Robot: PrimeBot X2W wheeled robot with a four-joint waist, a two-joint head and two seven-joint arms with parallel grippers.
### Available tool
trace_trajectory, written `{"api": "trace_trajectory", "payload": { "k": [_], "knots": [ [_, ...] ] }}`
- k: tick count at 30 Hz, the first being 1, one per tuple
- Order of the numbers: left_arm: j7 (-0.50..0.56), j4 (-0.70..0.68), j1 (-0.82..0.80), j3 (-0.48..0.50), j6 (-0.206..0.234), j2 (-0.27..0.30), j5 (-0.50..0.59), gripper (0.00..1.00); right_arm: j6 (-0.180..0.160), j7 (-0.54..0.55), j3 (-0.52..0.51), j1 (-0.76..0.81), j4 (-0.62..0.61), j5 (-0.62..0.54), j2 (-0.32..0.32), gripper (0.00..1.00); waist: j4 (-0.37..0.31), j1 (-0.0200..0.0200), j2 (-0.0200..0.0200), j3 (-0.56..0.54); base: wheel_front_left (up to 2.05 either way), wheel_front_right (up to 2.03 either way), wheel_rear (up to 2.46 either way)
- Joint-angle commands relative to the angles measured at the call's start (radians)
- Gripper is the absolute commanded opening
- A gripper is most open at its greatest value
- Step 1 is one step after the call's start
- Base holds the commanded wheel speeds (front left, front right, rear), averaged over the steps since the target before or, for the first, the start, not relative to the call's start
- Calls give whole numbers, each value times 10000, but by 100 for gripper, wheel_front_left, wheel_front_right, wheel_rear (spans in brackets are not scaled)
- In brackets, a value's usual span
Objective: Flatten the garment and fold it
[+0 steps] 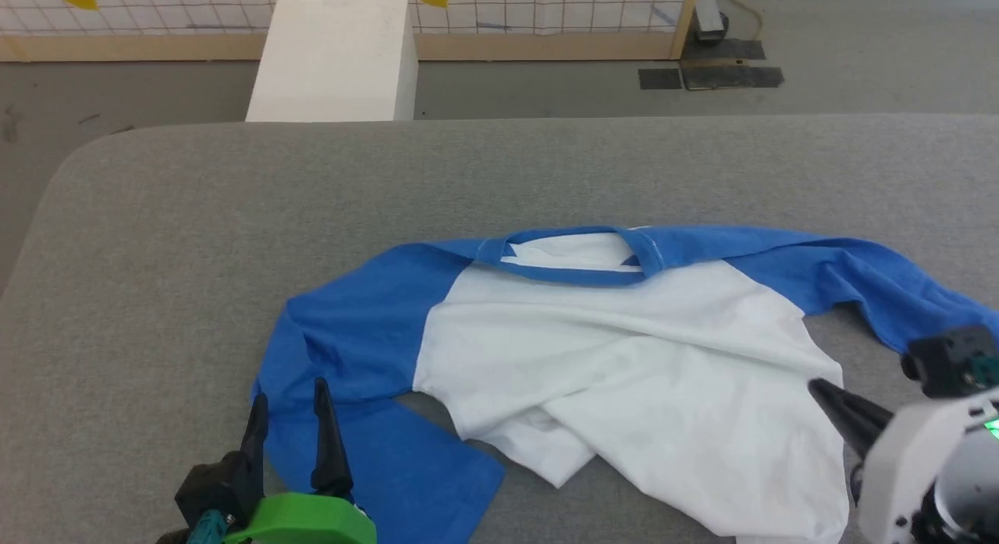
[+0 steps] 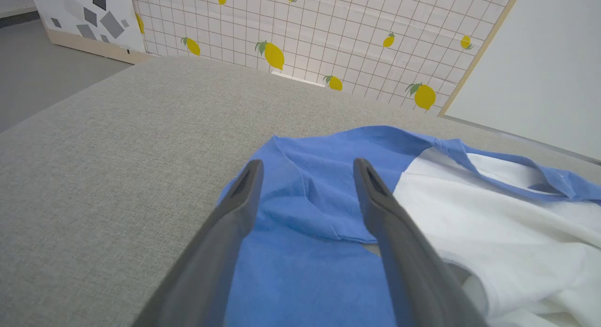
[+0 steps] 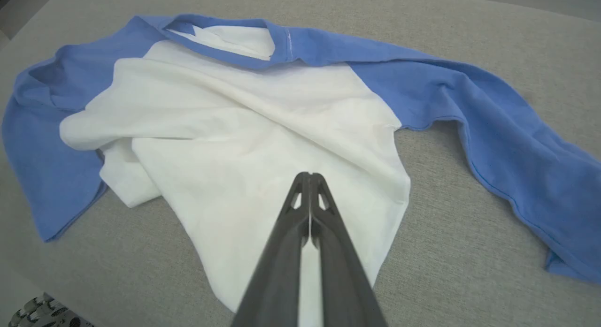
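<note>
Evidently soft and limp, the T-shirt [image 1: 624, 349] lies rumpled by the grey table's [image 1: 234, 216] near edge and is best pinched at its hem corners. The left gripper [image 1: 290, 392] gapes over a blue sleeve [image 1: 351, 333]. The right gripper [image 3: 310, 176] is closed over white cloth, its hold unclear.

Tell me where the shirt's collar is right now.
In the head view the collar sits at the far edge of the garment, roughly centred across its width, on the grey surface.

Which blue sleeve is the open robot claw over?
The sleeve on the robot's left, folded down beside the white body; the left gripper, fingers spread, frames it. The other sleeve stretches out long to the right.
</note>
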Motion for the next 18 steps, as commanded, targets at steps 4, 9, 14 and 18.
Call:
{"api": "trace_trajectory", "payload": {
  "k": [4,9,14,18],
  "knots": [
    [-20,-66,-44,54,23,88,-52,100,-13,-656,-329,473,-587,-406,510,100,-195,0,0,130,0,0,0],
    [4,-76,-162,2,37,126,-19,100,-13,-1638,271,152,-430,-877,874,100,-258,0,0,152,0,0,0],
    [74,-124,-277,-110,9,153,5,100,-13,-1511,1637,-447,249,-852,496,100,-90,0,0,197,0,0,0],
    [18,-228,-384,-238,-5,191,184,100,-13,-1008,2706,-1022,1116,-797,-25,100,213,0,0,278,0,0,0]
  ]
}}
